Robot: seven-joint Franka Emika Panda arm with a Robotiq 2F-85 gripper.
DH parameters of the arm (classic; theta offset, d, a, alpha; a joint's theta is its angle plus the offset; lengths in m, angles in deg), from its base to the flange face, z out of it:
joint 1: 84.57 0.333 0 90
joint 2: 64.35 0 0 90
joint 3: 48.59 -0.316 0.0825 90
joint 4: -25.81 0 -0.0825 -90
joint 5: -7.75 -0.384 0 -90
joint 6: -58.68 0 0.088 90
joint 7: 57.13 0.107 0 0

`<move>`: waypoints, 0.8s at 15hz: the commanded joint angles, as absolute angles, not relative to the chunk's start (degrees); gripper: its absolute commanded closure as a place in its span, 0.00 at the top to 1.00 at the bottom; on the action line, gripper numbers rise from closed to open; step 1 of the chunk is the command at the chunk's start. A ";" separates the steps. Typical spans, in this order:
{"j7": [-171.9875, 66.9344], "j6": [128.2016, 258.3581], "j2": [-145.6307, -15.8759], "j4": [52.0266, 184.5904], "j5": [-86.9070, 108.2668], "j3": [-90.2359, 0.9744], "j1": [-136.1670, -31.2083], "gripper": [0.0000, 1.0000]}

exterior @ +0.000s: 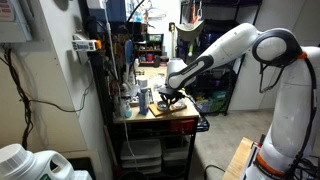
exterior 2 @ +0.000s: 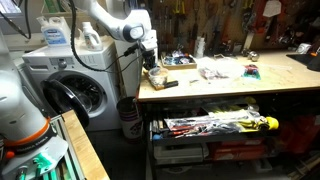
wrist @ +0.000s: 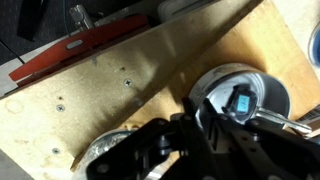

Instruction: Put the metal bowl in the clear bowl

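- In an exterior view, the gripper (exterior: 172, 93) hangs low over the wooden board (exterior: 172, 110) at frame centre;
- In an exterior view, it (exterior 2: 152, 62) sits centre-left, above the workbench (exterior 2: 230, 88);
- Wrist view: the metal bowl (wrist: 255, 90) lies right of centre on the board; the clear bowl (wrist: 100, 155) is at lower left; the gripper is nearly closed.

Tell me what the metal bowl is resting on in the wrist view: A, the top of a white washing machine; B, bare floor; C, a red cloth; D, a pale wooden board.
D: the metal bowl sits on the pale wooden board, which fills part of that view.
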State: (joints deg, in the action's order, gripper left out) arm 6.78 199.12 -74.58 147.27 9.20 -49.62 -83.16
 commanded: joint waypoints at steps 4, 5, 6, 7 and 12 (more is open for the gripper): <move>5.75 200.14 -73.56 148.01 6.60 -48.70 -82.60 0.01; 5.17 200.23 -72.60 148.54 6.55 -48.79 -82.58 0.01; 4.57 200.11 -71.82 148.89 6.30 -48.91 -82.59 0.01; 4.02 199.60 -70.69 149.40 6.38 -49.01 -82.52 0.01; -6.76 198.10 -63.74 152.86 5.45 -50.19 -82.41 0.01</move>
